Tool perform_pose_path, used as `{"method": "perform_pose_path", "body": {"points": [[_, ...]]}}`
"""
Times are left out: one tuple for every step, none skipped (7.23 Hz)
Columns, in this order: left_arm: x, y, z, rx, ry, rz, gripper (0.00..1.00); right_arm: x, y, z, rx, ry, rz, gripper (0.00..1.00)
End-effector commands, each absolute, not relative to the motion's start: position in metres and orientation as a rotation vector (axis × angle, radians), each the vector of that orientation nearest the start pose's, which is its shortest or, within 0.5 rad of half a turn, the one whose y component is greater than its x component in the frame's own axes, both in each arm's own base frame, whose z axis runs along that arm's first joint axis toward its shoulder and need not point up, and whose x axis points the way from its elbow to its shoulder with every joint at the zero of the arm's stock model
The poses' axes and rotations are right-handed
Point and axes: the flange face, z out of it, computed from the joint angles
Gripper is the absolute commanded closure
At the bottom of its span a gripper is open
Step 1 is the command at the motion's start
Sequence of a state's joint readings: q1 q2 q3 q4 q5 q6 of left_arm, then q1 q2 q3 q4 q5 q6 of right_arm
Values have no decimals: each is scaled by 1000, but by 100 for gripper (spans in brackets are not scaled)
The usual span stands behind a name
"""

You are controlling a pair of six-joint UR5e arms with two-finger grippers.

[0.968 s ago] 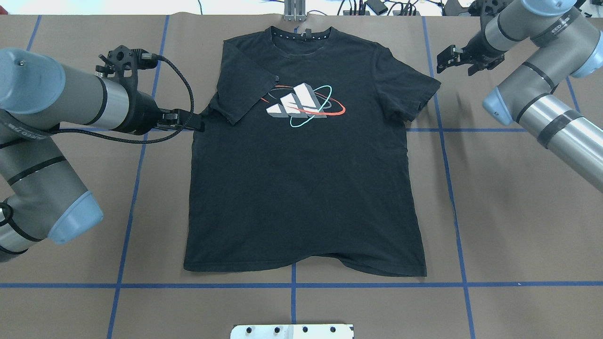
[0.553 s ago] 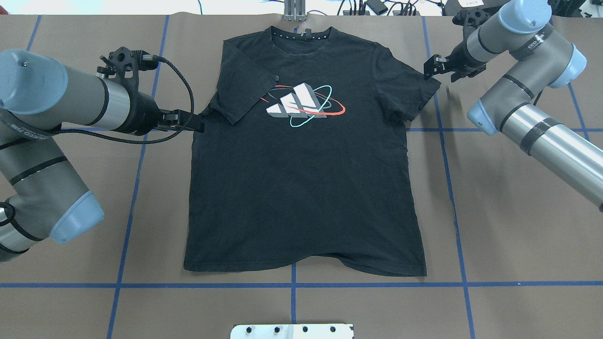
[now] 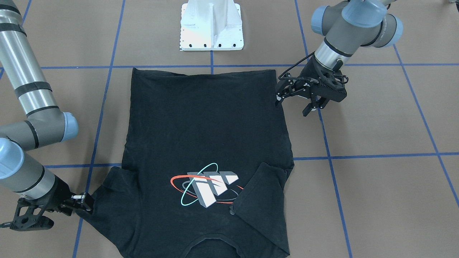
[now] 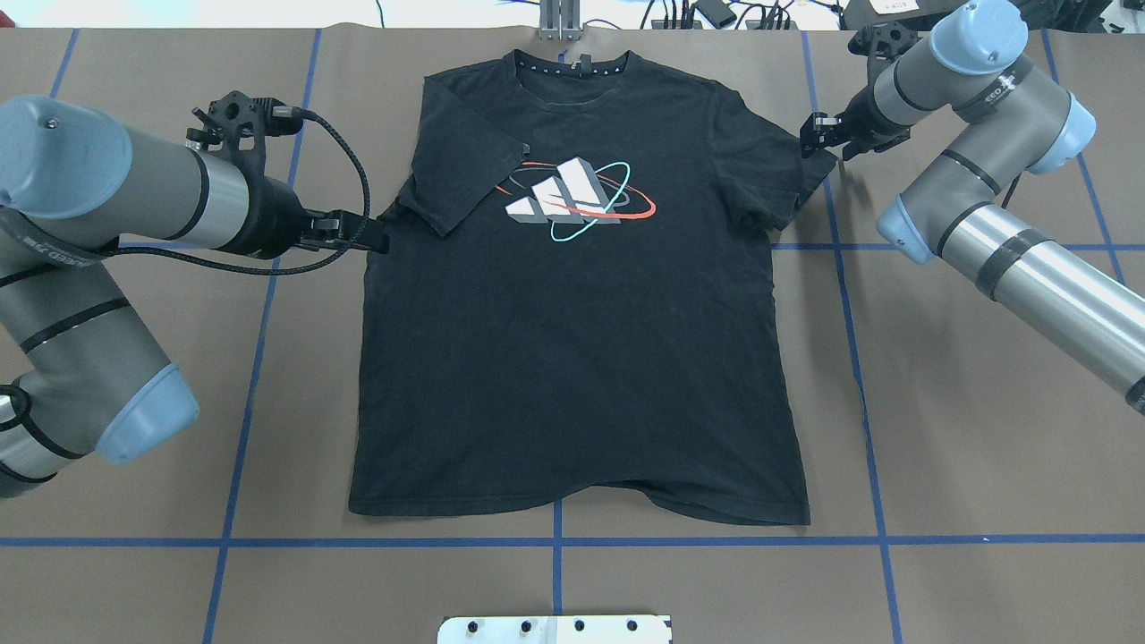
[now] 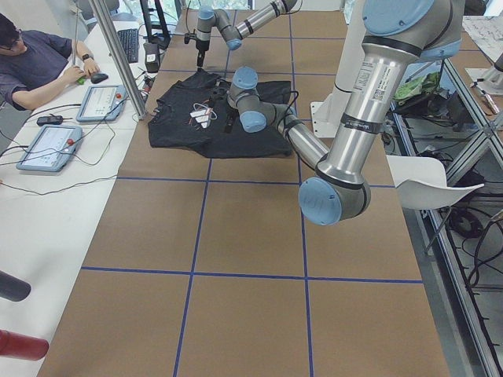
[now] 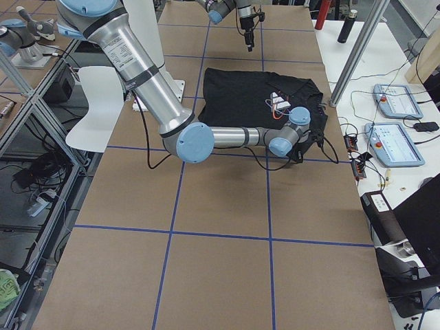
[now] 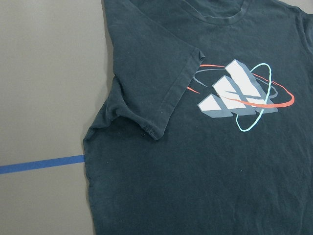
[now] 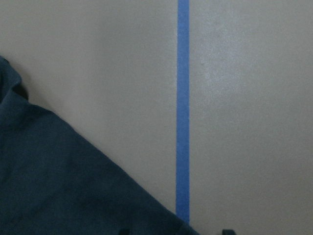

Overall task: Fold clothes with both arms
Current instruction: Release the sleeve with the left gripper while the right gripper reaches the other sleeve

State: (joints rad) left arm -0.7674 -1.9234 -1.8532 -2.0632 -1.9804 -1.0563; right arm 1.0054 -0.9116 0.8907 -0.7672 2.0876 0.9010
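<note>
The black T-shirt (image 4: 572, 358) lies flat on the brown table with its logo (image 4: 577, 199) facing up and its collar at the far edge. One sleeve (image 4: 456, 179) is folded in over the chest and touches the logo. My left gripper (image 4: 365, 236) is open at the shirt's side edge just below that sleeve, well above the cloth. My right gripper (image 4: 823, 145) is open low over the corner of the other, spread sleeve (image 4: 792, 174). In the right wrist view that sleeve corner (image 8: 58, 186) reaches between the two fingertips.
The white pedestal base (image 3: 211, 25) stands at the table's near edge, behind the shirt's hem. Blue tape lines (image 4: 555, 541) cross the brown surface. Cables and plugs (image 4: 716, 13) lie past the far edge. A person (image 5: 31, 63) sits at a side desk with control tablets.
The right arm has swung in toward the shirt, bringing its open gripper from beside the sleeve down onto the sleeve's corner. The left arm and the shirt have hardly moved.
</note>
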Motion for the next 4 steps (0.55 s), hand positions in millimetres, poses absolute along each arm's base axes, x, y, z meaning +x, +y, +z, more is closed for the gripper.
{"method": "perform_pose_path", "body": {"points": [[358, -475, 278, 371, 1106, 8, 0, -351, -706, 501, 243, -866, 112, 35], [358, -475, 279, 369, 1105, 7, 0, -350, -705, 502, 241, -866, 113, 53], [358, -475, 279, 369, 1105, 7, 0, -351, -706, 500, 242, -867, 112, 83], [358, -475, 279, 370, 1104, 6, 0, -351, -706, 500, 243, -868, 112, 100]]}}
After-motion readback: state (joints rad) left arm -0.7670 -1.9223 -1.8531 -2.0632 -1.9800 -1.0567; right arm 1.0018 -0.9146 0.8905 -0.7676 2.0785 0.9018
